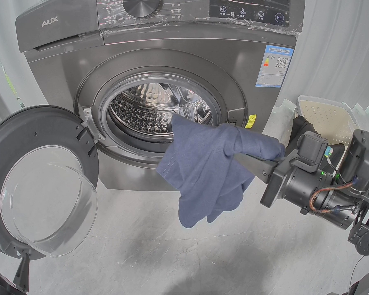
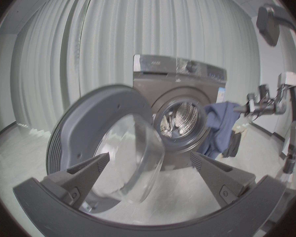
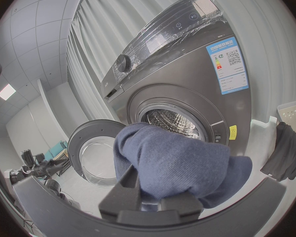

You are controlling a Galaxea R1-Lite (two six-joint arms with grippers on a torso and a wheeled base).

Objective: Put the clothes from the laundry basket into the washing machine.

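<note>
The grey washing machine [image 1: 61, 70] stands with its round door [image 1: 12, 144] swung wide to the left and its steel drum [image 1: 147, 111] bare. My right gripper [image 1: 244, 158] is shut on a dark blue garment [image 1: 209, 164], held in the air just right of and below the drum opening; the cloth hangs down over the machine's front. In the right wrist view the garment [image 3: 174, 158] bunches over the gripper [image 3: 154, 195]. My left gripper [image 2: 148, 155] stands open and holds nothing, low on the left near the door [image 2: 98, 122]. A black garment [image 1: 301, 128] hangs over the laundry basket's edge.
The pale laundry basket [image 1: 328, 115] sits on the floor right of the machine, behind my right arm. The open door takes up the left side. Bare grey floor [image 1: 151, 242] lies in front of the machine. White curtains hang behind.
</note>
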